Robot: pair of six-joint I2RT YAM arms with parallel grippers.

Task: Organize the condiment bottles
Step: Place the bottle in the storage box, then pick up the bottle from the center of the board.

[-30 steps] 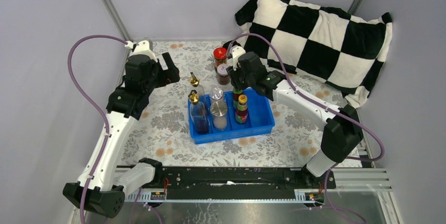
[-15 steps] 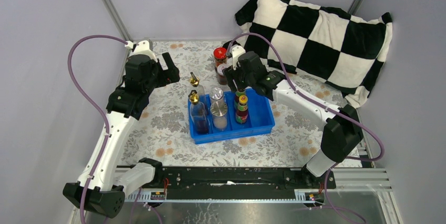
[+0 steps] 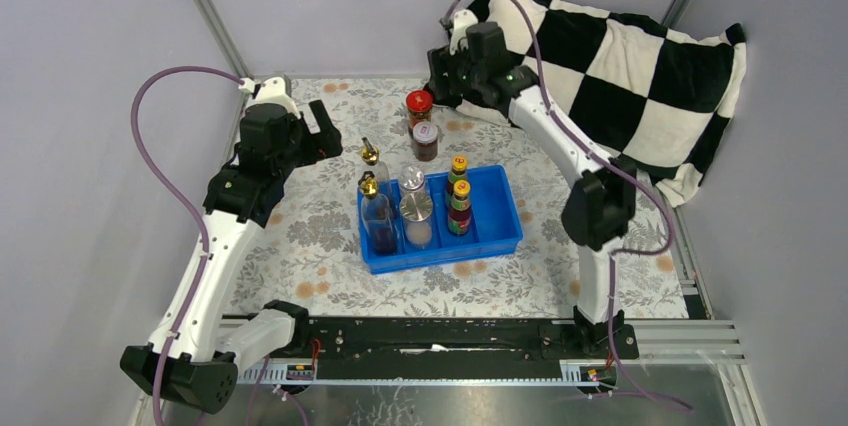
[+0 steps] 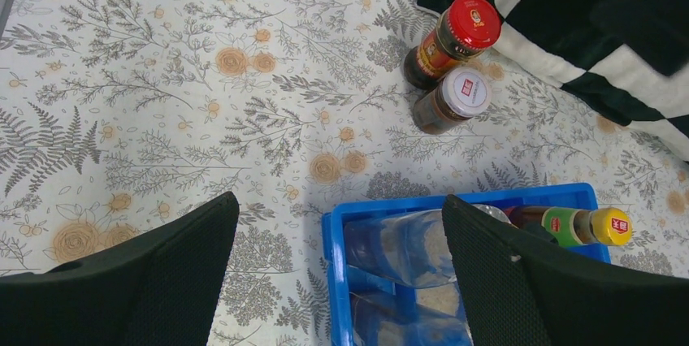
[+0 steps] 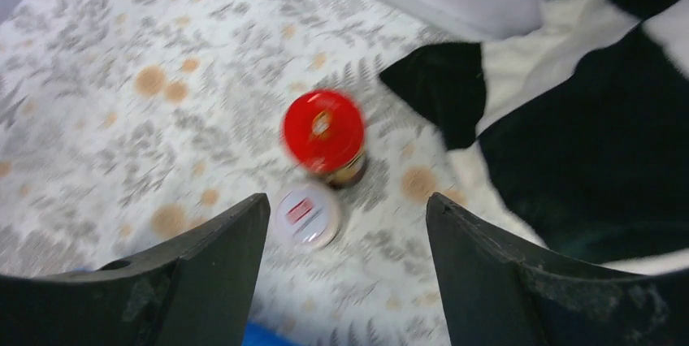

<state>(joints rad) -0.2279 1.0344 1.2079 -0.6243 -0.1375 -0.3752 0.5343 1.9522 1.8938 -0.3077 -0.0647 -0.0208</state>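
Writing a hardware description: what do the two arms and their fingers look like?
The left arm and right arm have white links, chunky black joints and a looping purple cable each. Their fingers are broad, black, finely textured.

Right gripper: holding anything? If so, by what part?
Nothing. The right gripper is open and empty, hovering above the red-lidded jar and the white-lidded jar. The left gripper is open and empty too.

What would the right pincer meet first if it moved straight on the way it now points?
The right pincer, jaws open, would probably meet the red-lidded jar, almost centred ahead of it; the white-lidded jar stands close beside. Depth is unclear in this blurred view.
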